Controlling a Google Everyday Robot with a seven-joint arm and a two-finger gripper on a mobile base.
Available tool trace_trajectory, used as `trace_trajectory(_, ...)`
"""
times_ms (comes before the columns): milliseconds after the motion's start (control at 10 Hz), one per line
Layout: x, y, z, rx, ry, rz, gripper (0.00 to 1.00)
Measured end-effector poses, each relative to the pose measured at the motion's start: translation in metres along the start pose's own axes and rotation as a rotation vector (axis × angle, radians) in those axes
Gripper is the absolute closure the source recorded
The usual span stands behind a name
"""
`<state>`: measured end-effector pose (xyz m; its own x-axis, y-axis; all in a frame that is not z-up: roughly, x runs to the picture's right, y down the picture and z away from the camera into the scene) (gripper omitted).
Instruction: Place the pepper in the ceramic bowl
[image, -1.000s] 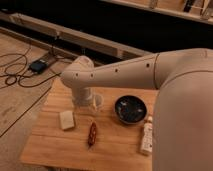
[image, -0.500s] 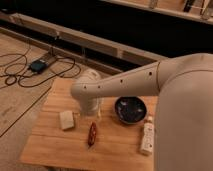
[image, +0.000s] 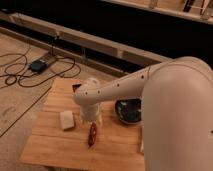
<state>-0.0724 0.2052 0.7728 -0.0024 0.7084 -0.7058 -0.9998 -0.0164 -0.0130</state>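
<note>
The pepper (image: 92, 134), small, slender and dark red, lies on the wooden table (image: 50, 145) near its front middle. The ceramic bowl (image: 129, 112), dark and glossy, stands to its right and is partly covered by my white arm. My gripper (image: 93, 119) hangs from the wrist directly above the far end of the pepper, close to the table top. I cannot tell whether it touches the pepper.
A pale square block (image: 66, 120) lies left of the gripper. A small dark box (image: 76, 87) sits at the table's far side behind the arm. Cables and a power adapter (image: 37, 65) lie on the floor to the left.
My arm has moved down, bringing the gripper to just above the pepper. The pepper, bowl and block have not moved.
</note>
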Motion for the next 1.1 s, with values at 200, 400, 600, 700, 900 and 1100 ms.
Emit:
trace_trajectory(200, -0.002, -0.001, 0.013, 0.001, 0.022, 0.000, 0.35)
trace_trajectory(400, -0.001, -0.003, 0.027, 0.003, 0.050, -0.010, 0.35)
trace_trajectory(600, -0.002, -0.002, 0.034, 0.003, 0.062, -0.019, 0.35)
trace_trajectory(700, -0.003, -0.003, 0.037, 0.004, 0.066, -0.022, 0.35)
trace_trajectory(900, -0.007, -0.004, 0.042, 0.008, 0.069, -0.024, 0.35)
trace_trajectory(1100, -0.009, -0.006, 0.045, 0.010, 0.072, -0.025, 0.38)
